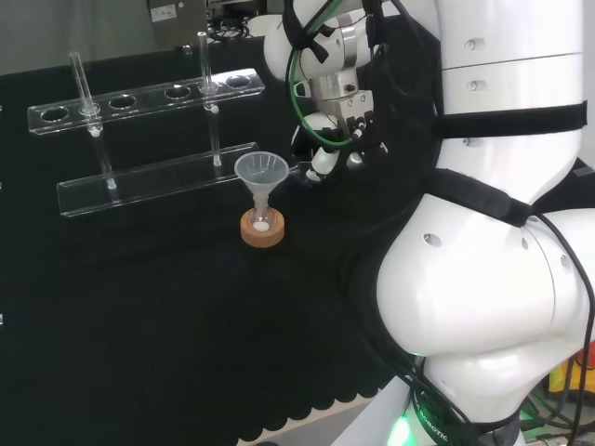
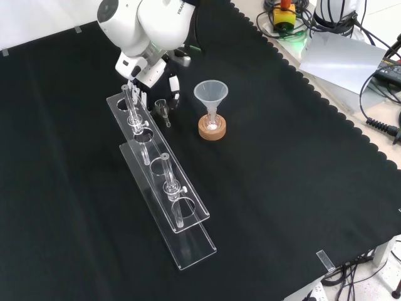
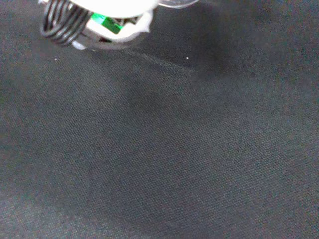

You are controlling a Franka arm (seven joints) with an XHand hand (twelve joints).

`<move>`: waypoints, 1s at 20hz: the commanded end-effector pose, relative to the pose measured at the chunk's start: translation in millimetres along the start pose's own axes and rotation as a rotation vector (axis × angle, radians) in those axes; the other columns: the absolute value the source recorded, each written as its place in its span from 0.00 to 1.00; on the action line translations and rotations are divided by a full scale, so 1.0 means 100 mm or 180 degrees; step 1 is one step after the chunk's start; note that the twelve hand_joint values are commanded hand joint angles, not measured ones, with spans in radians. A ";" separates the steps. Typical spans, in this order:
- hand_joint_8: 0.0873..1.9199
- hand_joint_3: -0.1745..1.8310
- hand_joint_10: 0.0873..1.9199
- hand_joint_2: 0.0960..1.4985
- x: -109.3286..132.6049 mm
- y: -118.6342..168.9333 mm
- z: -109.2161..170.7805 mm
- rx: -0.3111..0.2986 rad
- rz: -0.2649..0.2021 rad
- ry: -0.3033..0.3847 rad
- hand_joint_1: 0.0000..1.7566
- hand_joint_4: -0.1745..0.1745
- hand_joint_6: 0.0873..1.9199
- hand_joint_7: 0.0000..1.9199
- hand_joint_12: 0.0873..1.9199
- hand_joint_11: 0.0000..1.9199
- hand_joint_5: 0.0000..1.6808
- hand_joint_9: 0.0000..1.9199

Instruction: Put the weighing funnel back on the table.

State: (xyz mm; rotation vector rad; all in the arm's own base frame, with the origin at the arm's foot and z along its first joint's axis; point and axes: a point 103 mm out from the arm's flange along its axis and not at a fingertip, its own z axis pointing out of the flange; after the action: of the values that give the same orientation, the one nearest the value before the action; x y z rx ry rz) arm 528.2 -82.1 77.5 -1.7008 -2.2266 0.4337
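The weighing funnel [image 2: 163,110], a small clear scoop with a short stem, is low over the black cloth between the tube rack and the big funnel. My hand [image 2: 158,76] hangs directly above it and reaches down to it. In the head view the hand [image 1: 337,130] is low over the cloth, to the right of the big funnel. I cannot make out whether the weighing funnel rests on the cloth or is still held. The wrist view has bare cloth close below and a blurred white part of the hand [image 3: 107,12].
The big cone funnel [image 1: 261,175] stands with its stem in a small flask on a cork ring [image 1: 263,229], also seen as a funnel [image 2: 210,94] in the front view. A clear two-tier tube rack [image 2: 164,182] with upright tubes runs beside the hand.
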 end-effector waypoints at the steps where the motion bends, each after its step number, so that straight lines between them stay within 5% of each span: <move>1: 0.31 0.43 0.22 0.45 0.03 0.07 0.03 -0.0012 -0.0041 -0.0071 0.61 1.00 0.49 0.32 0.64 0.28 0.66 0.43; 20: 0.31 0.42 0.22 0.45 0.00 0.13 0.09 0.0045 0.0005 -0.0342 0.61 1.00 0.48 0.31 0.63 0.29 0.66 0.43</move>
State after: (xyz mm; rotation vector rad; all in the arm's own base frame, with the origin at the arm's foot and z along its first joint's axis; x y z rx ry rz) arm 536.4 -79.3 65.8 -1.7124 -2.2908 0.5412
